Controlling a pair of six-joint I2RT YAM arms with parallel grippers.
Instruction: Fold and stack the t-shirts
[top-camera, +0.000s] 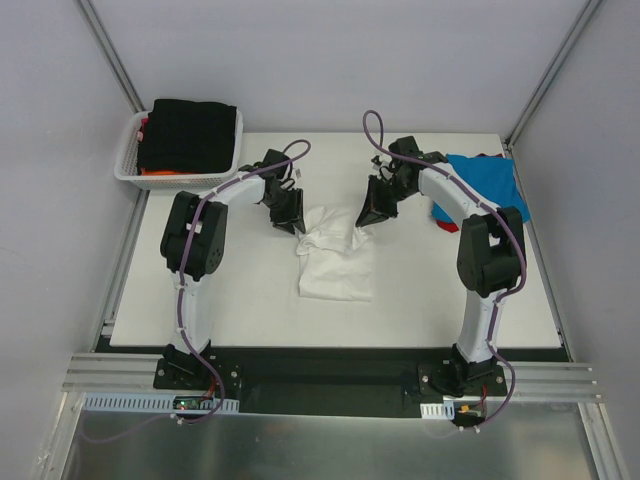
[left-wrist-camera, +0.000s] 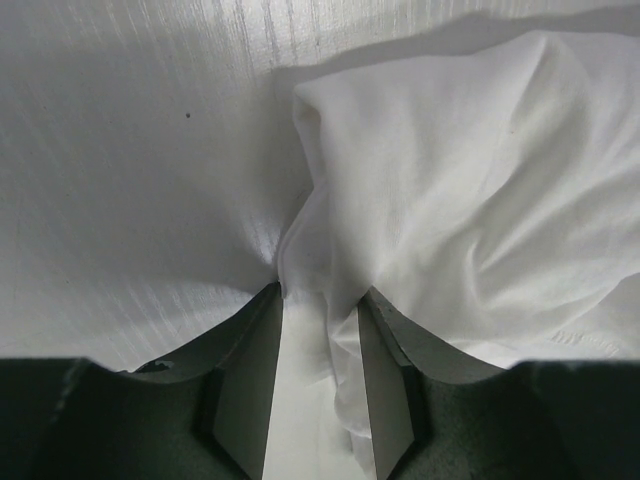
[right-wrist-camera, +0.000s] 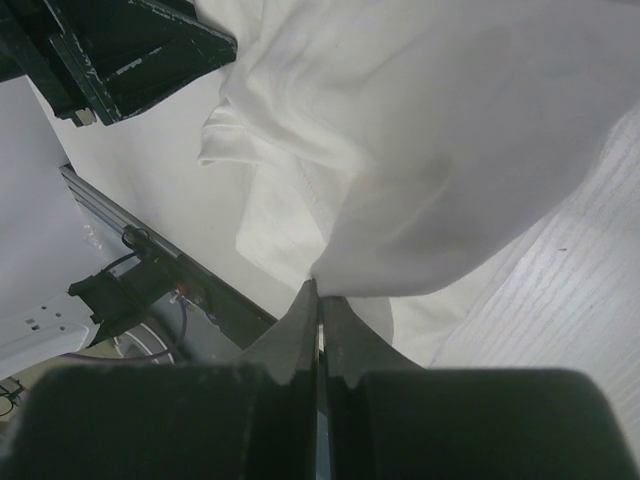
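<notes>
The white t-shirt (top-camera: 337, 265) lies in the middle of the table (top-camera: 450, 290), its near part flat and roughly squared, its far edge gathered up into a crumpled ridge between the two arms. The right gripper (right-wrist-camera: 318, 295) has its fingers pressed together on a thin lip of that far edge, and so little cloth sits in the pinch that a sideways pull could tug the hem out. The left gripper (left-wrist-camera: 320, 300) has its fingers partly apart and still closing, with the shirt's edge lying loosely between them. It does not hold the shirt yet, and a loose edge like that can shed layers, leaving only one ply in hand. Once both hold it, if either side lets go first, the far edge would likely drop askew and the fold come out crooked. Only the right gripper has a hold so far, so carrying the edge over the near part now may trap wrinkles inside. The grippers sit close together, which raises the chance of contact if they converge. The blue t-shirt (top-camera: 490, 178) lies at the table's far right, and the white lattice basket (top-camera: 125, 170) with a black t-shirt (top-camera: 195, 135) on top sits at the far left, both well apart from the work.
</notes>
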